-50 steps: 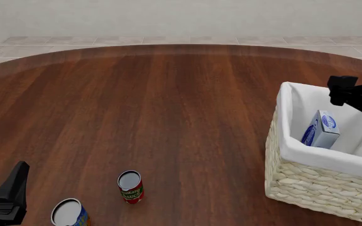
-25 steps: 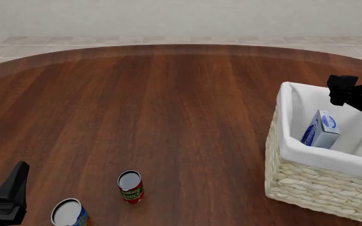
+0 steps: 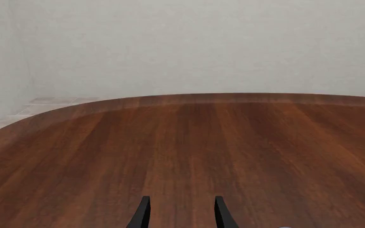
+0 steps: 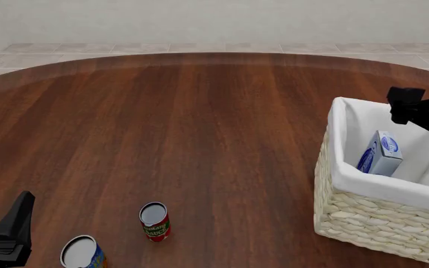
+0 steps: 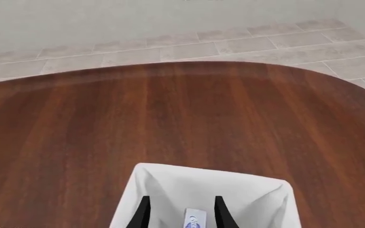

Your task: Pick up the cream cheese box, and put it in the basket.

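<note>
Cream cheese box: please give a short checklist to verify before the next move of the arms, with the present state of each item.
1. The cream cheese box lies inside the basket: ok.
2. The right gripper is open and holds nothing: ok.
3. The right gripper is above the basket, apart from the box: ok.
4. The box lies flat on the basket floor: not ok, it leans tilted against the liner.
5. The left gripper is open and empty over bare table: ok.
6. The red-labelled can and the blue-labelled can stand upright, away from the basket: ok.
</note>
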Action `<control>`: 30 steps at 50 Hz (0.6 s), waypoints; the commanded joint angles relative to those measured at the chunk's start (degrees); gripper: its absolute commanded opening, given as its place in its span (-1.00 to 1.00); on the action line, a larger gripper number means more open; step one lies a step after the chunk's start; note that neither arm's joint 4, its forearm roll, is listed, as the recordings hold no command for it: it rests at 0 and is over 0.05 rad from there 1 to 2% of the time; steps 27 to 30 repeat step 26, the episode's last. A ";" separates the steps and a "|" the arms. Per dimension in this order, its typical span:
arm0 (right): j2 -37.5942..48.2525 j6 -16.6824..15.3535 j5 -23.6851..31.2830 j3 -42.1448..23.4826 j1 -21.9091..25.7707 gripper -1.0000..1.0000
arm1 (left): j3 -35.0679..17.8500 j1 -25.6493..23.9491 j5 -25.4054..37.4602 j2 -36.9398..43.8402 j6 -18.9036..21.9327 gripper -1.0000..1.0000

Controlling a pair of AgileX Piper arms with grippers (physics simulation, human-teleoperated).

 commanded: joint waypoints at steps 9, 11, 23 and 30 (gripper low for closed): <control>-1.83 -0.46 1.44 -0.51 0.91 1.00 | 0.00 0.00 0.00 0.00 0.00 1.00; -2.22 -0.51 1.63 -0.47 1.09 1.00 | 0.00 0.00 0.00 0.00 0.00 1.00; -5.27 -0.66 3.19 -0.14 2.54 1.00 | 0.00 0.00 0.00 0.00 0.00 1.00; -5.85 -0.87 3.27 0.17 2.84 1.00 | 0.00 0.00 0.00 0.00 0.00 1.00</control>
